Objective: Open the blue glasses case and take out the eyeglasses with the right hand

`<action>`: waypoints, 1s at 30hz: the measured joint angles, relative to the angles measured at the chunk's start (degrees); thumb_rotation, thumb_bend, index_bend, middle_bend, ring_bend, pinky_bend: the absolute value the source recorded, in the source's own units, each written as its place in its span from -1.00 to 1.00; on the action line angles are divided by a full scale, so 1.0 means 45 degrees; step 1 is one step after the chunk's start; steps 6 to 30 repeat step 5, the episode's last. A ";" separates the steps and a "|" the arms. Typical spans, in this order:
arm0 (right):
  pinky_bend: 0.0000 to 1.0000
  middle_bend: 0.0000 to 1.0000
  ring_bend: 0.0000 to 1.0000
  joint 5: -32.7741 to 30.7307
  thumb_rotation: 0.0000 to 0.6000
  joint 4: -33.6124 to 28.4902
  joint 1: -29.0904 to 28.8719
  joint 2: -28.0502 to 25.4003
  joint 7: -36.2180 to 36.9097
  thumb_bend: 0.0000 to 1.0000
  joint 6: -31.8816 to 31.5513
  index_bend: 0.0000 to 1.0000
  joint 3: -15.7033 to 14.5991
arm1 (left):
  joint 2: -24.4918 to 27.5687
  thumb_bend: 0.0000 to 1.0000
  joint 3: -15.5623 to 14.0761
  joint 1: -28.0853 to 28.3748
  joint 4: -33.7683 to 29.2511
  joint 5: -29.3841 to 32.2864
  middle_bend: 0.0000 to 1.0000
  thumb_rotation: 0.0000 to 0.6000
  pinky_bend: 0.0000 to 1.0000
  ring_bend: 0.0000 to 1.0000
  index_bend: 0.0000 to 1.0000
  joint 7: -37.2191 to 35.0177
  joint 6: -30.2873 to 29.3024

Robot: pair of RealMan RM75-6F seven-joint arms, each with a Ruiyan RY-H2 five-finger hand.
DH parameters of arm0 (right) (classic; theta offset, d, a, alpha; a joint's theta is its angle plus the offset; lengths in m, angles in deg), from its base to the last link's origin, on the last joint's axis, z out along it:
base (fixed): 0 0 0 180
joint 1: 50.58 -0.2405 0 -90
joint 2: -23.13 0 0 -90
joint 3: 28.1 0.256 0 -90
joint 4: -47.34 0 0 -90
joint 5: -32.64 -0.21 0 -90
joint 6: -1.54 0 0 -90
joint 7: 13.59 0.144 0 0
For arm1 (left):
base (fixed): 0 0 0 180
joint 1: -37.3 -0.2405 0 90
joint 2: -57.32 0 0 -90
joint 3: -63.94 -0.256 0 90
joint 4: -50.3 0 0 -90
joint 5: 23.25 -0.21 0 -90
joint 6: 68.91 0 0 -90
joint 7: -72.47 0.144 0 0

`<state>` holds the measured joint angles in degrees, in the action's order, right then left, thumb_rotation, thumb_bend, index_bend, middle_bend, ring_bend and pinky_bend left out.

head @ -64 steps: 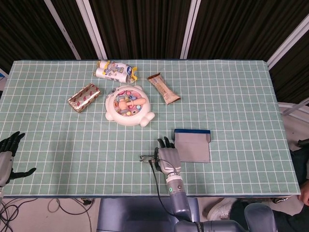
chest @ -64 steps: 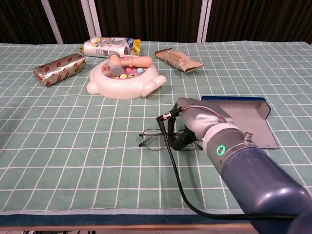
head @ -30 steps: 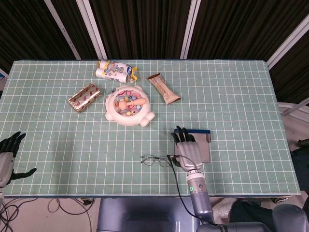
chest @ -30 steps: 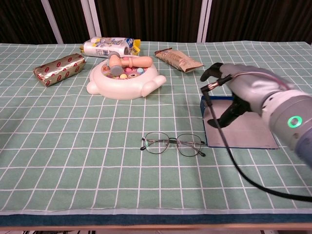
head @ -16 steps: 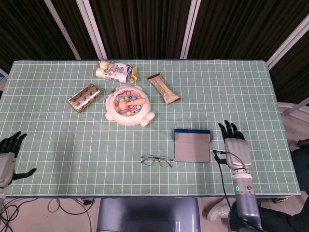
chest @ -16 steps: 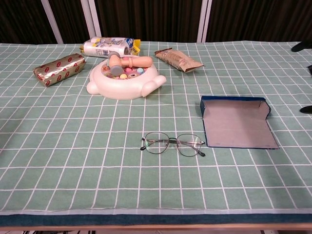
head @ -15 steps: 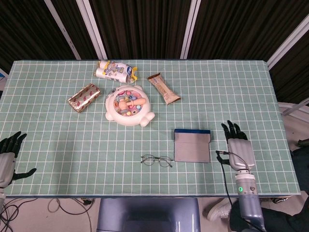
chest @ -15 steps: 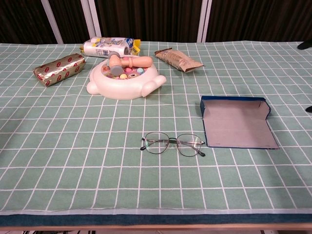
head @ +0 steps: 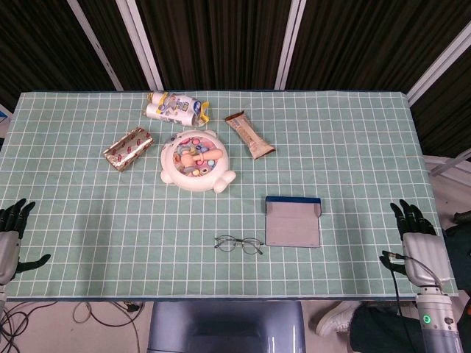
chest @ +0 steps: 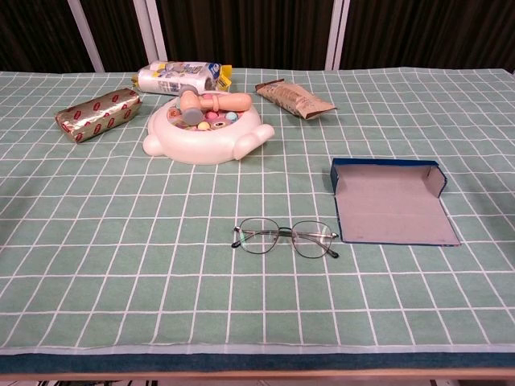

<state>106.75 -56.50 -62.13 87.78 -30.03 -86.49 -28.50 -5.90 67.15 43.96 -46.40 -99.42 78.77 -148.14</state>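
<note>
- Green checked table (head: 88, 220) fills both views, and out at its near right corner the right hand (head: 421, 246) hangs with fingers spread, holding nothing.
- Left hand (head: 9, 239) hangs over the table's near left part, fingers apart and empty too; neither hand shows in the chest view.
- Blue glasses case (chest: 390, 211) lies open and flat, grey lining up, well to the left of the right hand, its long side running left-right.
- Eyeglasses (chest: 286, 238) rest on the cloth just beside the case's left edge, frame lying left-right, outside the case.
- Judgement: the task looks done. The right hand is the nearer one.
</note>
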 measured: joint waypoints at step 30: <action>-0.60 -1.00 -1.00 0.0692 1.00 0.1136 0.0369 0.0100 0.0935 -0.62 -0.0223 -1.00 -0.0122 | -0.0097 -0.87 0.0036 -0.0007 -0.0006 0.0071 -1.00 1.00 -1.00 -1.00 -1.00 0.0263 -0.0079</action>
